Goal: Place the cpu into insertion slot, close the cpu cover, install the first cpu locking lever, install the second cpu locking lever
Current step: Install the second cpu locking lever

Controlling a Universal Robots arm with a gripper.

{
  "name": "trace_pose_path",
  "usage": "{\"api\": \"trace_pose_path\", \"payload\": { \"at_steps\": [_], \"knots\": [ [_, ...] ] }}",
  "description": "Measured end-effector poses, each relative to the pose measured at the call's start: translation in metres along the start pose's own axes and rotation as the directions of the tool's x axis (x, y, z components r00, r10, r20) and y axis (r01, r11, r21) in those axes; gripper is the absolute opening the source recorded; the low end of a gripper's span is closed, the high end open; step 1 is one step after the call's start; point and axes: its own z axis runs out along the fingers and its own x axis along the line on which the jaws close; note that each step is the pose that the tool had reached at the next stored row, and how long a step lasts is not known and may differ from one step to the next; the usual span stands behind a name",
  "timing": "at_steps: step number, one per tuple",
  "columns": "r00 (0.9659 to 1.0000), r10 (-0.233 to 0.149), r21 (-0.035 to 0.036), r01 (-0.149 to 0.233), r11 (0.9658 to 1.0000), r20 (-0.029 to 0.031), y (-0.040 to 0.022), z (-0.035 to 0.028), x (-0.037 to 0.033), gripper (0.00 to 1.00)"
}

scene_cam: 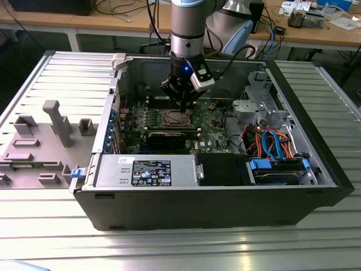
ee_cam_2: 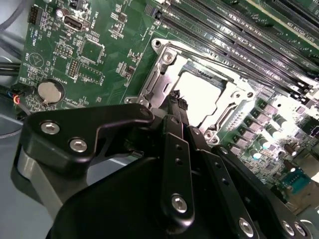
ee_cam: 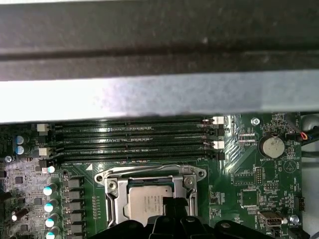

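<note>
We see an open computer case (scene_cam: 214,192) lying on its side on a ribbed metal table (scene_cam: 169,245), and we place everything by that case. Inside it sits the green motherboard (scene_cam: 211,121), and the arm's gripper (scene_cam: 181,106) hangs just above the board, over the insertion slot (scene_cam: 175,118).

In the first wrist view the cpu (ee_cam: 149,201) lies flat in the slot, its silver-grey top showing through the window of the cpu cover (ee_cam: 149,175), which lies down around it. The second wrist view shows the same chip (ee_cam_2: 197,97) as a bright square framed by the cover (ee_cam_2: 164,74). The black fingers (ee_cam_2: 174,124) come together to a narrow tip at the near edge of the frame; they look pressed close, with nothing visibly pinched between them. Whether the tip touches the metal we cannot tell.

Beside the slot run the long memory slots (ee_cam: 132,139), and a coin battery (ee_cam: 271,146) sits further along the board. Toward the case's front edge we see a grey power supply (scene_cam: 146,171) with a dark label, and blue and orange cables (scene_cam: 271,144) by the drive bay.

Outside the case, on the exterior view's left, a grey plastic fixture (scene_cam: 42,141) with upright posts rests on the table. Behind the case stand wooden benches (scene_cam: 84,22) strewn with cables and small items.
</note>
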Motion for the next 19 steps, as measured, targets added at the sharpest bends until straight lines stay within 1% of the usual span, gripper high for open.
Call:
{"api": "trace_pose_path", "payload": {
  "at_steps": [4,5,7,11,19],
  "knots": [
    [1.0,0.0,0.0001,0.0,1.0,0.0,-0.0019,0.0001,-0.0001,0.11],
    [1.0,0.0,0.0001,0.0,1.0,0.0,-0.0058,0.0003,-0.0002,0.11],
    [1.0,0.0,0.0001,0.0,1.0,0.0,-0.0089,0.0005,-0.0004,0.11],
    [1.0,0.0,0.0001,0.0,1.0,0.0,-0.0104,0.0006,-0.0004,0.11],
    [1.0,0.0,0.0001,0.0,1.0,0.0,-0.0115,0.0007,-0.0004,0.11]
  ]
}}
